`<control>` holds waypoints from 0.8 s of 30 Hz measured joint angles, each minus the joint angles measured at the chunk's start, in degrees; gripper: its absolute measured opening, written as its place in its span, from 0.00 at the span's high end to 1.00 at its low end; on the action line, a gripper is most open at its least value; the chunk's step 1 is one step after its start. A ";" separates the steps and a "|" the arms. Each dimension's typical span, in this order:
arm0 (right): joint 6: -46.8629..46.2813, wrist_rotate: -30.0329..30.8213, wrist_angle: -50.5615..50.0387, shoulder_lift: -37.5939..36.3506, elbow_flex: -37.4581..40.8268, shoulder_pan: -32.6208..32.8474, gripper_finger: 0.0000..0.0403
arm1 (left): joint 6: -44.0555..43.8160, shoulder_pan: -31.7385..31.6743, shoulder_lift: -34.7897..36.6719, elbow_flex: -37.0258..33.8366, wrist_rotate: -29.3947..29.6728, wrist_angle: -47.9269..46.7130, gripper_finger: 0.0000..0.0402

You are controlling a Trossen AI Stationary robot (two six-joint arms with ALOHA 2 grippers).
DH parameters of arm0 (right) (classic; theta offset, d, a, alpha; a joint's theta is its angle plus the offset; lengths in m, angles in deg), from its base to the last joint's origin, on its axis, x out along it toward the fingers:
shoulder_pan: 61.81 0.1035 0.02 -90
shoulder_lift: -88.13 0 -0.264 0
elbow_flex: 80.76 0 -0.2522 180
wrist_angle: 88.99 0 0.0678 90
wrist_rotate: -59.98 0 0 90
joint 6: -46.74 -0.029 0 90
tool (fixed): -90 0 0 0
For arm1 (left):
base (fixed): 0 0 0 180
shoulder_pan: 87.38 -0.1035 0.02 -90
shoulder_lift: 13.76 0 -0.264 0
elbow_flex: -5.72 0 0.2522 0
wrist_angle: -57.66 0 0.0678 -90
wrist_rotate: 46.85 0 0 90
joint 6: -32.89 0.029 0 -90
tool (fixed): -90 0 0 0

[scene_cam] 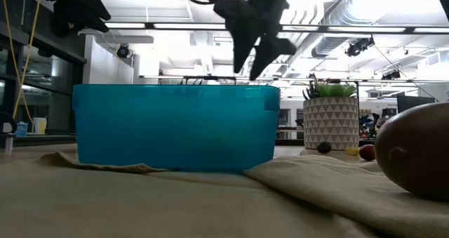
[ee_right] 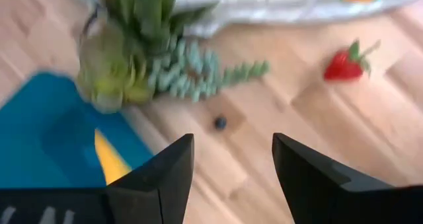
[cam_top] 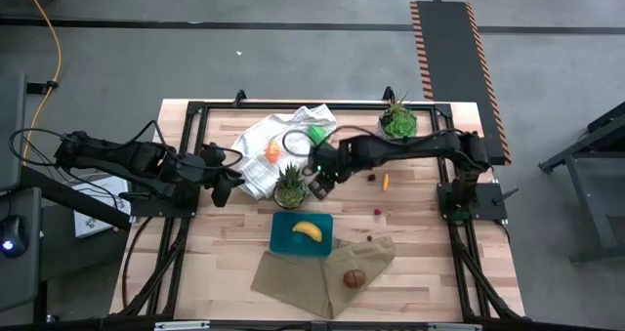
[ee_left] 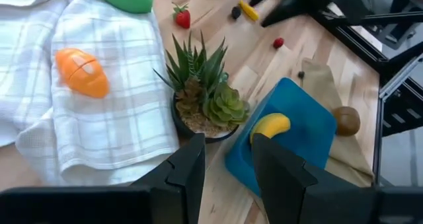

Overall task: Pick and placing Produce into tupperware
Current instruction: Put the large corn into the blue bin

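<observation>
Table: banana (cam_top: 308, 230) in tupperware (cam_top: 285, 235) — right hand (cam_top: 319, 182) just beyond, fingers apart, empty.

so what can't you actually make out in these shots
- Inside of the tupperware, low view: its own wall hides the banana.
- Kiwi, low view: cut off by the right edge.
- Small berries, high view: too small to tell apart.
- Potted plant, right wrist view: blurred.

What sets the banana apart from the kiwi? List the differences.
The banana is yellow, long and curved; the kiwi is brown and oval. The banana lies inside the teal tupperware; the kiwi rests outside it on the tan cloth. Both are toy produce, and no claw touches either.
</observation>
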 joint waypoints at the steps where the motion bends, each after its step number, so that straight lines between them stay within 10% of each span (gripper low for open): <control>1: 0.46 -0.12 0.38 -0.01 0.00 -0.94 0.51 | 0.00 0.00 0.00 0.00 0.02 -0.02 0.71; 14: 8.08 -1.75 3.67 0.00 0.00 -12.35 0.51 | -2.97 -0.10 -2.03 0.00 9.39 -0.04 0.71; 24: 18.10 -5.63 8.21 0.06 0.00 -19.05 0.51 | -2.87 -11.32 -7.21 0.00 2.82 1.74 0.71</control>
